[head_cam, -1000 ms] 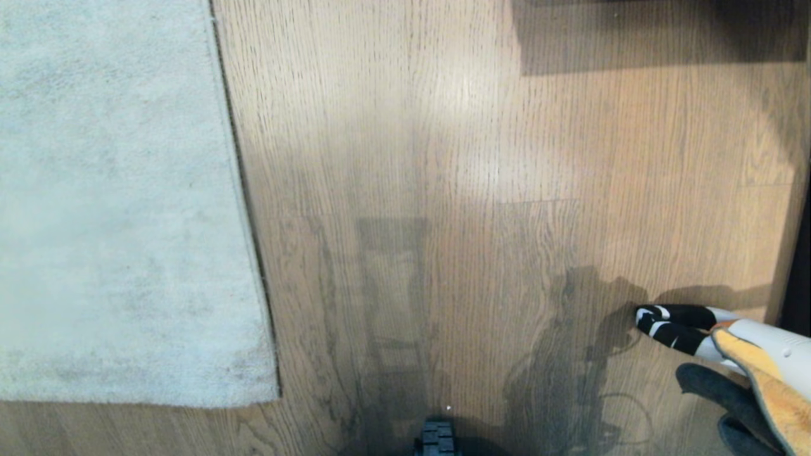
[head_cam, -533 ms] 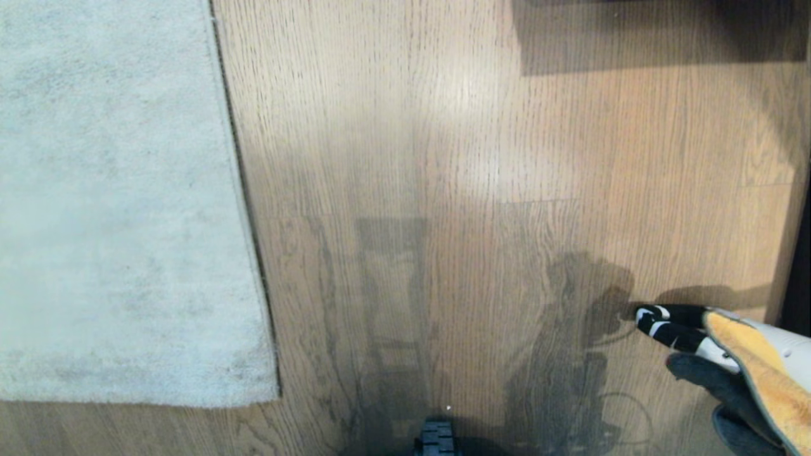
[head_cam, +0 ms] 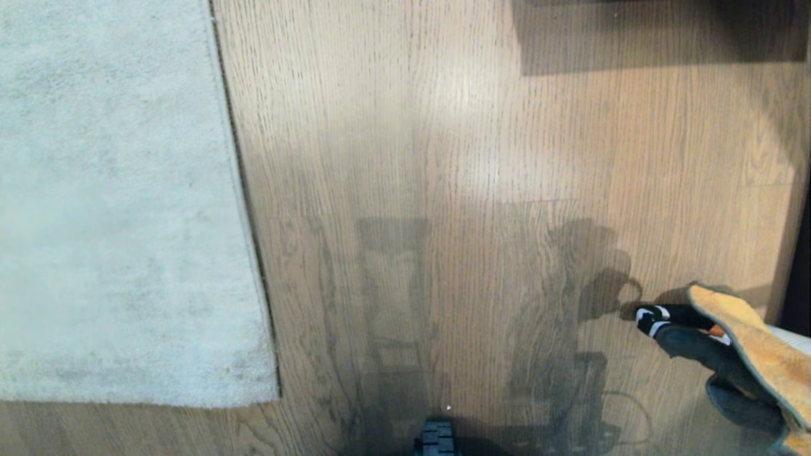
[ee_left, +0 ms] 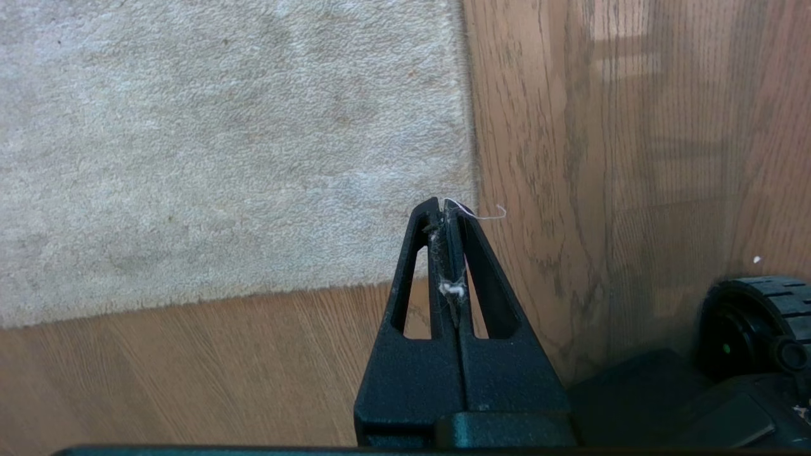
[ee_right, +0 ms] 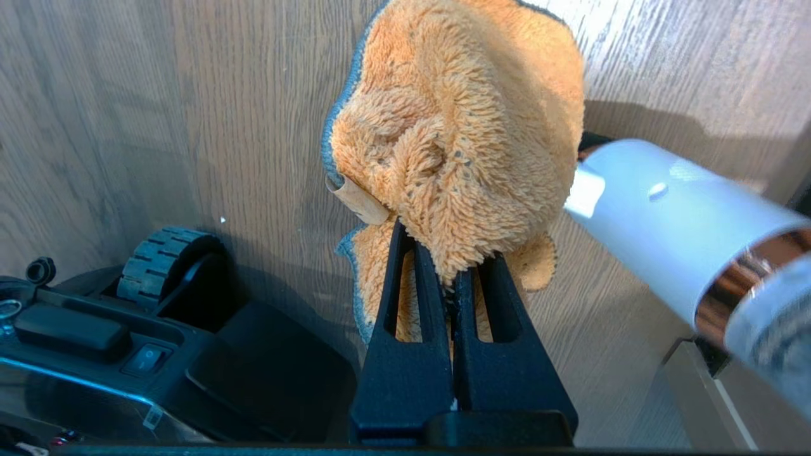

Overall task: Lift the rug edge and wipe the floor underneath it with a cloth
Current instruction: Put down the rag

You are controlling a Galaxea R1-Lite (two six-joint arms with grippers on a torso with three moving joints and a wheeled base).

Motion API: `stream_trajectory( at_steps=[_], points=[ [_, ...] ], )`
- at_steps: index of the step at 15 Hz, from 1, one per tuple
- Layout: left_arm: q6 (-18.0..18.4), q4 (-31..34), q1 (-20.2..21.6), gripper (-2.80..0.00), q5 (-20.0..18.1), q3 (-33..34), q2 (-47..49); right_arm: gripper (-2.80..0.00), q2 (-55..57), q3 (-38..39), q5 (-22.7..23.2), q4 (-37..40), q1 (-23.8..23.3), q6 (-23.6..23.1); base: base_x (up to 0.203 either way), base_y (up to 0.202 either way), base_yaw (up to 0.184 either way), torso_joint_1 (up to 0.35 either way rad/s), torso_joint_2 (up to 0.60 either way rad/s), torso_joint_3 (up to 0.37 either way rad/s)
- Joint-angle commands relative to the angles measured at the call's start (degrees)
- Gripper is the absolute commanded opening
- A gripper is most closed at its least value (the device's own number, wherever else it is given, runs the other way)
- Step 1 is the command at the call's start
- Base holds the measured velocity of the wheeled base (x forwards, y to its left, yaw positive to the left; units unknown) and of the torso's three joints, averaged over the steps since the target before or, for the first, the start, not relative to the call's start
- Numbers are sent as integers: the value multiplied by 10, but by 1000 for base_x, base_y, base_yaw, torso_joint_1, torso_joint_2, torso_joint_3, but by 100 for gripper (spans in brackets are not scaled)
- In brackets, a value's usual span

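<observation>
One rug (head_cam: 120, 209), one cloth (ee_right: 456, 139)

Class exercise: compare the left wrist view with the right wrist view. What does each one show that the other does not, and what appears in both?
Only the left wrist view shows the rug edge and corner, lying flat, with the left gripper shut and empty above it, lint clinging to its fingers.

Only the right wrist view shows the cloth, pinched in the shut right gripper, and a white cylindrical object with a coppery band beside it.

Both show the floor and part of the robot's black base with a ribbed wheel.
</observation>
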Motion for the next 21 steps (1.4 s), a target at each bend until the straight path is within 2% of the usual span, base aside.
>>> stream_trajectory(
  at_steps=[1,10,15,18,21],
  points=[
    [0,0,-1,-280,0,0,0,-280,105,-10,0,-44,6,6,0,0,0,0,0,0],
    [0,0,0,-280,0,0,0,-280,419,-36,0,-383,13,52,0,0,0,0,0,0],
    [0,0,0,-280,0,0,0,-280,530,-88,-4,-491,11,54,0,0,0,0,0,0],
    [0,0,0,-280,0,0,0,-280,596,-114,-25,-550,6,52,0,0,0,0,0,0],
    [0,0,0,-280,0,0,0,-280,643,-159,-43,-588,-28,40,0,0,0,0,0,0]
  ],
)
